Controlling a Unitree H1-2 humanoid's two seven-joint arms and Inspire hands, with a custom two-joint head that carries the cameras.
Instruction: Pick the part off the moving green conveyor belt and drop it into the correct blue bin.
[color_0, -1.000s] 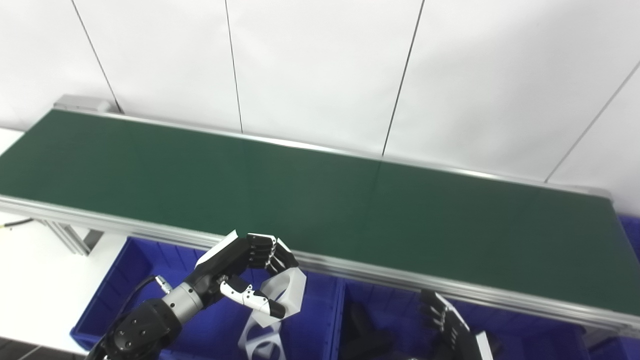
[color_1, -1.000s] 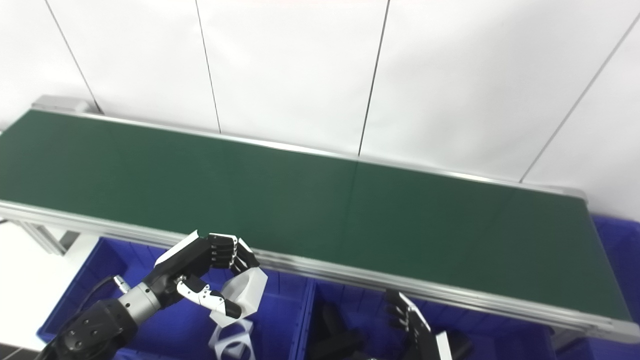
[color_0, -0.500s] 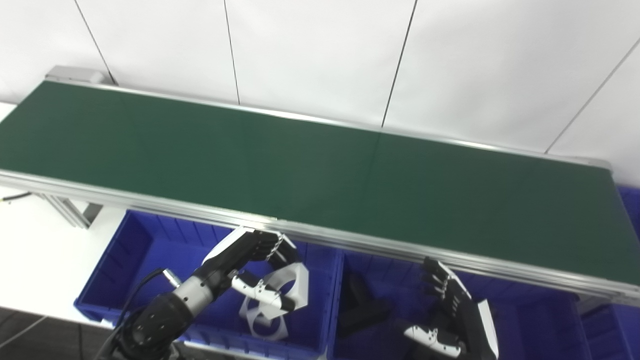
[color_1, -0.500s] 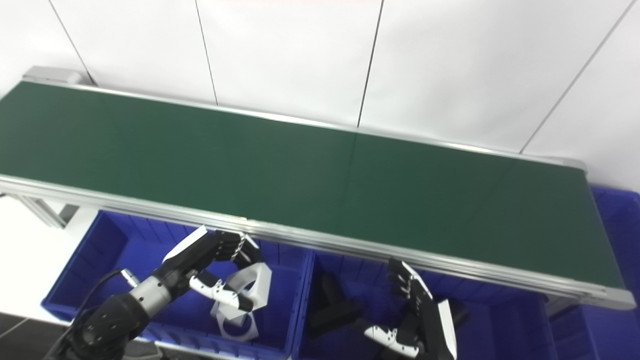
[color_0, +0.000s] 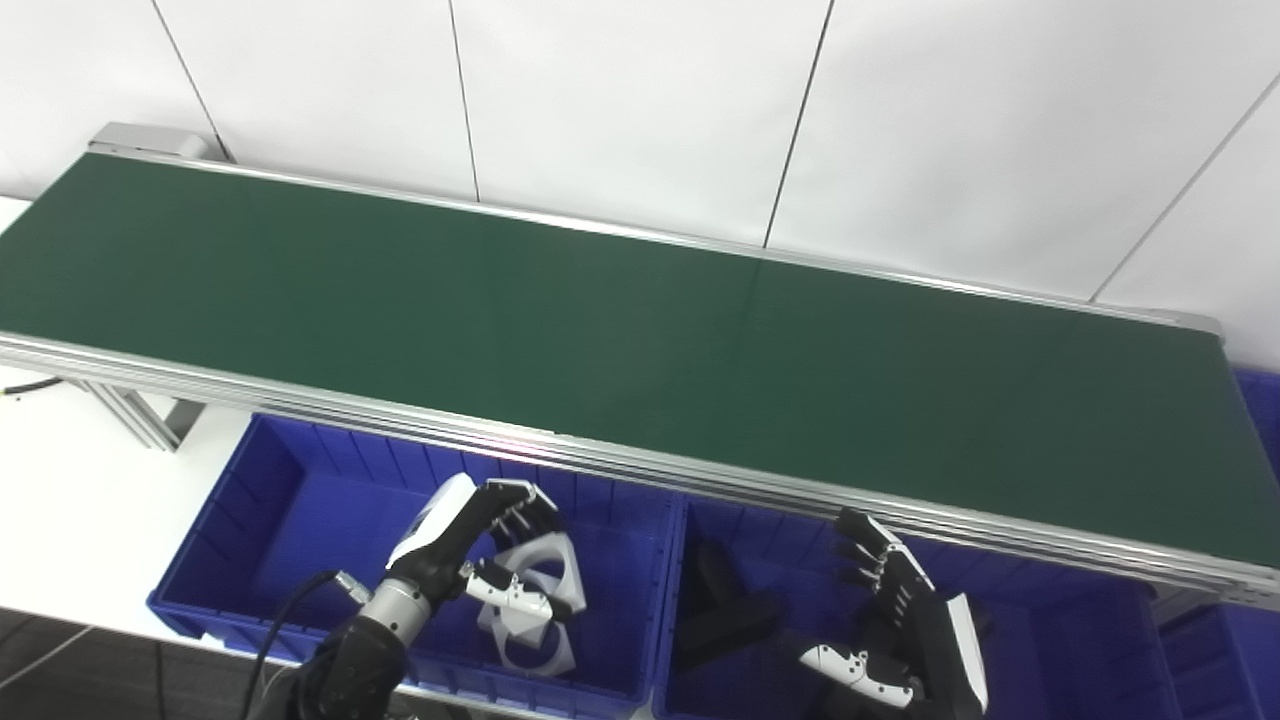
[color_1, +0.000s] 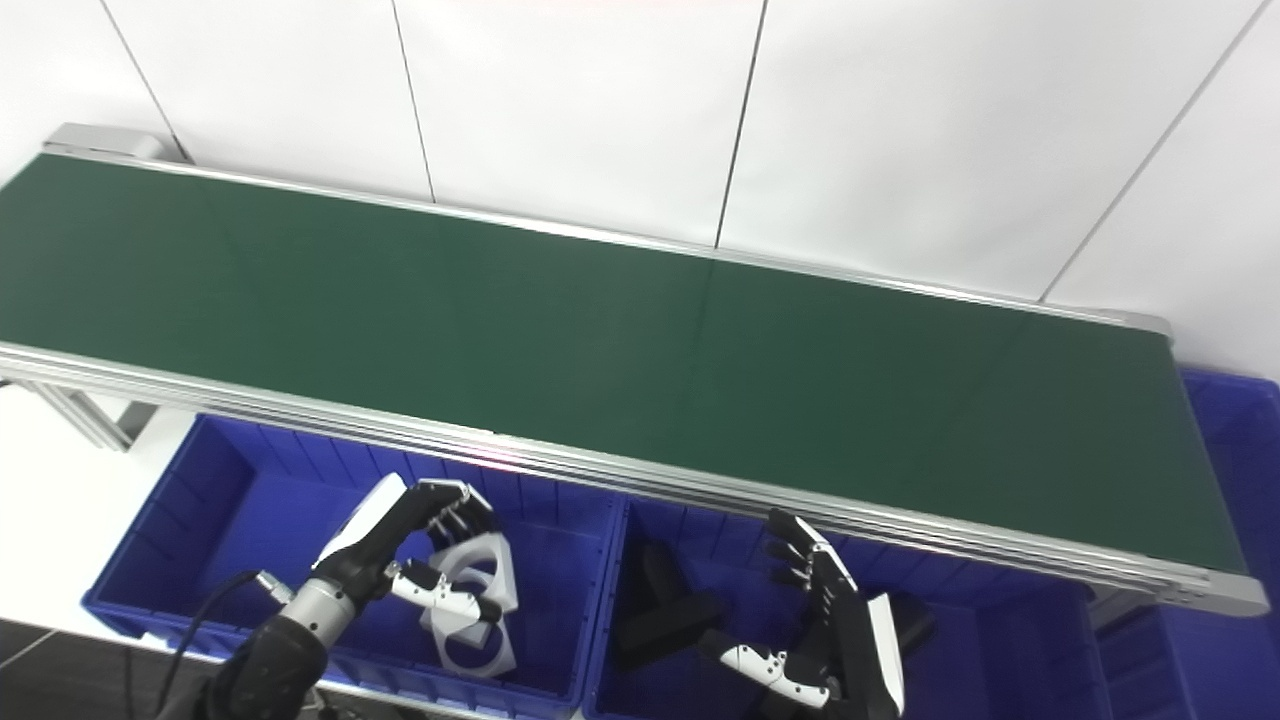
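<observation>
Left hand grasping white ring-shaped part low inside left blue bin, above another white part. Right hand released, idle. Risk: part snagging on fingers at release, hanging up.

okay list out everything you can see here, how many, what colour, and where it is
Conveyor belt: one, dark green with silver rails, running across the middle; nothing on it.
Plastic bins: two fully seen, blue, below the belt's near edge, left bin and right bin.
White ring-shaped plastic parts: two, in the left bin, one lying, one held.
Black parts: at least two, in the right bin.
Left hand: shut on a white part.
Right hand: open over the right bin.
</observation>
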